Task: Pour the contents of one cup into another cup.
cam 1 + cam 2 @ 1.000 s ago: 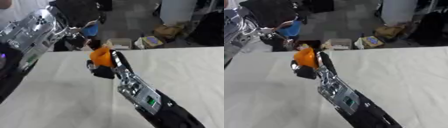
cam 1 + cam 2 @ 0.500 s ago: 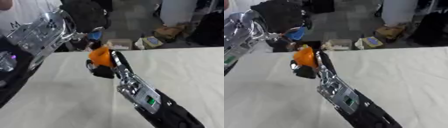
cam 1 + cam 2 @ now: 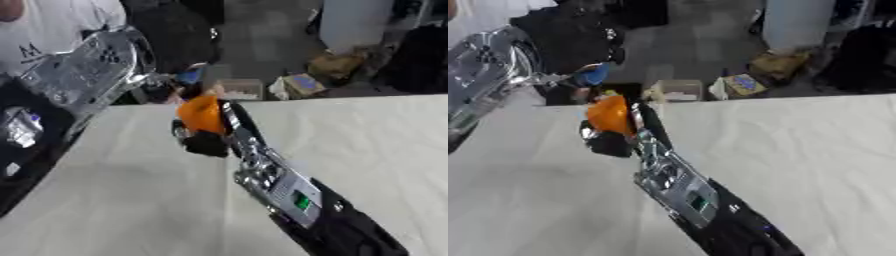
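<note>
**Orange cup in my right hand, blue cup up and to its left**

My right hand (image 3: 208, 142) is out over the far part of the surface (image 3: 367, 135), fingers curled round the orange cup (image 3: 202, 115). The cup sits above the dark mass of the hand and against an upright finger's inner side, with its long axis roughly upright, perhaps leaning a little. I cannot see its mouth, so I cannot say what is in it.

My left arm comes in from the upper left, silver and blurred. At its end there is a blue cup (image 3: 592, 76), seen best in the right eye view, just beyond the far edge of the surface. I read it as carried by my left hand (image 3: 560, 79), but the fingers there are smeared and I cannot tell whether they are curled round it or merely beside it.

The relation that matters is this: the blue cup lies up and to the left of the orange one, near but not touching, with a gap between the two rims. The blue one sits higher in space, too.

My judgement is that the pour has not begun. Whichever cup is to give, its lip must be brought over the other's mouth before I roll the wrist, or the contents go onto the cloth-like surface
</note>
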`<state>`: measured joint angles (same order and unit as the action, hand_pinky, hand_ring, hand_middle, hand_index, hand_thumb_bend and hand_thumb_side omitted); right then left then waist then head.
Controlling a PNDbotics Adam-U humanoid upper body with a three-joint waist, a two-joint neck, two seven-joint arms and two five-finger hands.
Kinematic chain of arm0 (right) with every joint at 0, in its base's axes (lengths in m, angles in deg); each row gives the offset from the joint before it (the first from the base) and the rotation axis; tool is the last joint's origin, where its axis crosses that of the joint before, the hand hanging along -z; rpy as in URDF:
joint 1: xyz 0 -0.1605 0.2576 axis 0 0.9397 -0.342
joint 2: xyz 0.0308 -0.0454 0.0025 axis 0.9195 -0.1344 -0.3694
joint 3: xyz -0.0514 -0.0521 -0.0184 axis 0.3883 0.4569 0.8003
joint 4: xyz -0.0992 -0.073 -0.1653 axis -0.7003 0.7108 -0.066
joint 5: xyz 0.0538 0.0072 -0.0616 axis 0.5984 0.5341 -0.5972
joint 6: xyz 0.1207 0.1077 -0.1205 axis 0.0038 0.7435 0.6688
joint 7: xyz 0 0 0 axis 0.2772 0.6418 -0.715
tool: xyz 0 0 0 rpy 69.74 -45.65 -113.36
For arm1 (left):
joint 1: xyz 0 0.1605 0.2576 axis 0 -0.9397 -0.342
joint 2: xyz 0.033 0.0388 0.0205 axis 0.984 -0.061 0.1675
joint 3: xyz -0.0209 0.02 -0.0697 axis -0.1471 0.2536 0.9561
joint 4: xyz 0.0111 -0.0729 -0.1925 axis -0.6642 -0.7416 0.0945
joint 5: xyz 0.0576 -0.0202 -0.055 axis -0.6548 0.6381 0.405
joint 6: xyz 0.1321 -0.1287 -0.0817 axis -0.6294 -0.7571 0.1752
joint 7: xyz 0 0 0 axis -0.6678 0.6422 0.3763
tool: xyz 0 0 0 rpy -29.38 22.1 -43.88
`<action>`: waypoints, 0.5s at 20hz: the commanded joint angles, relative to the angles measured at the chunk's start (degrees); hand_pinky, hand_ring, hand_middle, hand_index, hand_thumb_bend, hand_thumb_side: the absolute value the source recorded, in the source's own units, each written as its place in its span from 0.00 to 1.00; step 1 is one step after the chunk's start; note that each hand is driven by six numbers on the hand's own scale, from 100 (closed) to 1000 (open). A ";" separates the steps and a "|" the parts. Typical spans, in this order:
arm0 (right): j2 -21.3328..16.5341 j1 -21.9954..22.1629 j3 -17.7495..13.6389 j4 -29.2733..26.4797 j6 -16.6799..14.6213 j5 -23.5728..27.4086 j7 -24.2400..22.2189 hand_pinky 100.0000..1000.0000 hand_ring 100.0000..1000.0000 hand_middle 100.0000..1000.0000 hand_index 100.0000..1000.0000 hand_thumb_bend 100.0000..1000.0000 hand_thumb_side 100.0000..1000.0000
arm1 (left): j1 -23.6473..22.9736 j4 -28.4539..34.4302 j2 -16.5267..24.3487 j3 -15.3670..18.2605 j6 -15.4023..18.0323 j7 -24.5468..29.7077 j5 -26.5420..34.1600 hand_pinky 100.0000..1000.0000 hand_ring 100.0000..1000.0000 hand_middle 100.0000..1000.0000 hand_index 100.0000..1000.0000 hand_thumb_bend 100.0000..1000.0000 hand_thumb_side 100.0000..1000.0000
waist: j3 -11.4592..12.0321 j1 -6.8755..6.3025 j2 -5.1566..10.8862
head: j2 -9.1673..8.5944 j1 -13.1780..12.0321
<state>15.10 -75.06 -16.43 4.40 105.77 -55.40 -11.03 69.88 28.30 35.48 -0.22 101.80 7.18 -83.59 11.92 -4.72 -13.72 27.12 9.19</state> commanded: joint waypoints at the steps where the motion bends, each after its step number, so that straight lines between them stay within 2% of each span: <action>1: -0.71 -1.29 -0.72 -1.18 0.51 0.51 0.76 0.40 0.42 0.42 0.53 0.00 0.17 | 1.55 0.38 0.74 0.28 1.49 -0.56 -1.17 0.54 0.67 0.67 0.73 0.05 0.00 | 0.18 0.07 1.55 | -0.21 0.17; 10: -0.92 -1.38 -0.89 -1.31 0.56 0.89 0.94 0.40 0.42 0.42 0.53 0.00 0.18 | 1.55 0.02 0.66 -0.16 3.81 -0.74 -1.37 0.55 0.67 0.67 0.73 0.06 0.00 | 0.35 -0.11 1.70 | -0.04 0.53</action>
<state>14.92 -75.06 -16.71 4.19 105.78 -54.94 -11.00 69.89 28.05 35.47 -0.89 105.29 6.53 -84.52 12.09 -4.83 -13.46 27.14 9.64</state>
